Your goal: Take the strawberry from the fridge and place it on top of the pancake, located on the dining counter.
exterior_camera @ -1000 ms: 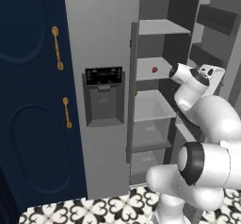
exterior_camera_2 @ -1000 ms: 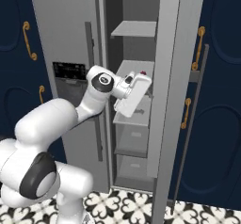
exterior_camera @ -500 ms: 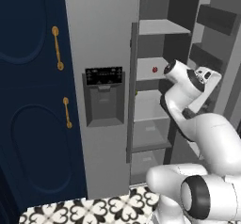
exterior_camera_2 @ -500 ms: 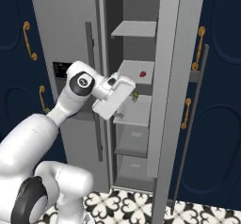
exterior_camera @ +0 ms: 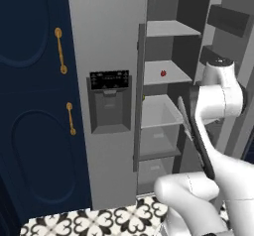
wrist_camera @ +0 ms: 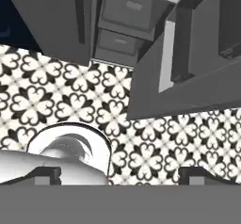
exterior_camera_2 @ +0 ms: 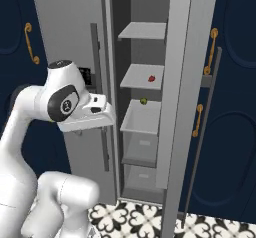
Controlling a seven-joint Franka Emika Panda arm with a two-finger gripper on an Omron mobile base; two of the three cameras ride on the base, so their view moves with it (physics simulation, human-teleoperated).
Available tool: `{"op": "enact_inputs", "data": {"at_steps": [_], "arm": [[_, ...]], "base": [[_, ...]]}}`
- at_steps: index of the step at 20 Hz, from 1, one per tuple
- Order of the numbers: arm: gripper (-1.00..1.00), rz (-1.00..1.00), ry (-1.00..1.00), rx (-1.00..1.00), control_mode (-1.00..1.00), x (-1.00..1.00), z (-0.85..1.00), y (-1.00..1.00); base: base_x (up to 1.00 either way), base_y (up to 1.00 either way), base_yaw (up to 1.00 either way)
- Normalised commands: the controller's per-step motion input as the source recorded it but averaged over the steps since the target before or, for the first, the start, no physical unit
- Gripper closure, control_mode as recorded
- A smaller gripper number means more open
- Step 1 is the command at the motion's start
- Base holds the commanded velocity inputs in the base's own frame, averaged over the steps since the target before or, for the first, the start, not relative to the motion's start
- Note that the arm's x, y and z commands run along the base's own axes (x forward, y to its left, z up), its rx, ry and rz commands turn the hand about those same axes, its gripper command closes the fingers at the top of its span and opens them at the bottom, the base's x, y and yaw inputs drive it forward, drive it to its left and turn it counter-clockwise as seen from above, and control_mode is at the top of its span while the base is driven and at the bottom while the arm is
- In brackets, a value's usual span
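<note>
Arm swung back; strawberry (exterior_camera: pixel 162 73) tiny on fridge (exterior_camera: pixel 106 41) shelf

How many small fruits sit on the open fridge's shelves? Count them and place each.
2: the strawberry on the second shelf from the top, the tiny yellow item on the shelf below. Others may be hidden.

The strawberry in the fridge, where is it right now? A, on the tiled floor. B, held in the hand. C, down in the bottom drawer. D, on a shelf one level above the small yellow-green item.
D: the strawberry lies on a fridge shelf, with the yellow-green item on the next shelf down.
</note>
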Motion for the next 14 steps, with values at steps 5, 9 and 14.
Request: {"op": "enact_inputs", "data": {"at_steps": [5,9,14], "arm": [[-1.0,-0.3,-0.12,0.79,-1.0,-0.9,0.0,0.2],[-1.0,-0.07,-0.02,0.19,-1.0,-0.21,-0.03,0.16],[-1.0,-0.15,0.01,-0.32,-1.0,-0.04,-0.01,0.53]], "base": [[0.0,0.0,0.0],[0.0,0.0,0.0],[0.0,0.0,0.0]]}}
